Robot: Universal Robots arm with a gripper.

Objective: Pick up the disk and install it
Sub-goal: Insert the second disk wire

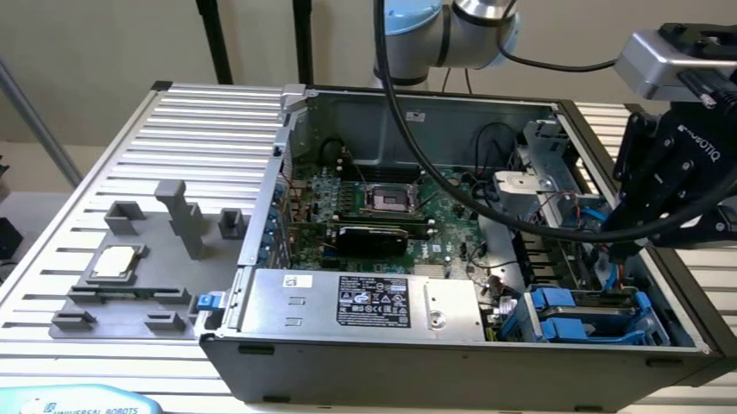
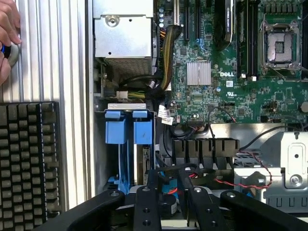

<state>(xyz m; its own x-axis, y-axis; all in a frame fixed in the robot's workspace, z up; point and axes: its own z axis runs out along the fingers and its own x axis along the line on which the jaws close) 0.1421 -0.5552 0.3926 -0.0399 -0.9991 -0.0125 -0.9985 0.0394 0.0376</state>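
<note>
Fingers (image 2: 144, 207) stand part-way apart, and no disk is made out between them; a scrap of blue and some cable are seen in the gap, but nothing is plainly gripped. The gripper (image 1: 622, 246) hangs inside the open case (image 1: 461, 362), over its drive corner. The disk (image 1: 588, 312) is judged to be the blue-railed unit standing on edge in the bay just beside the fingers and lower than them, on the side towards the case's outer wall. In the wrist view the disk (image 2: 126, 126) is marked by two blue tabs under a silver edge. Handling, as judged: dense and heavy for its bulk, rigid, with smooth metal faces likely to be slippery. It is sensitive to knocks, so it should not be dropped or twisted. Hold is best taken across the flat faces or on the blue rail, clear of any connector end. The rail is plastic and may flex. Room is tight: red wires (image 2: 236, 180) and black cable run close by the fingers, and the bay walls leave little side play. The PSU (image 1: 357, 297) lies further off along the same case edge. The case rests on a ribbed metal tabletop (image 1: 196, 129), hard and grooved. A keyboard (image 2: 29, 163) and a hand (image 2: 7, 38) are noted beyond the case wall, well apart from the fingers.
</note>
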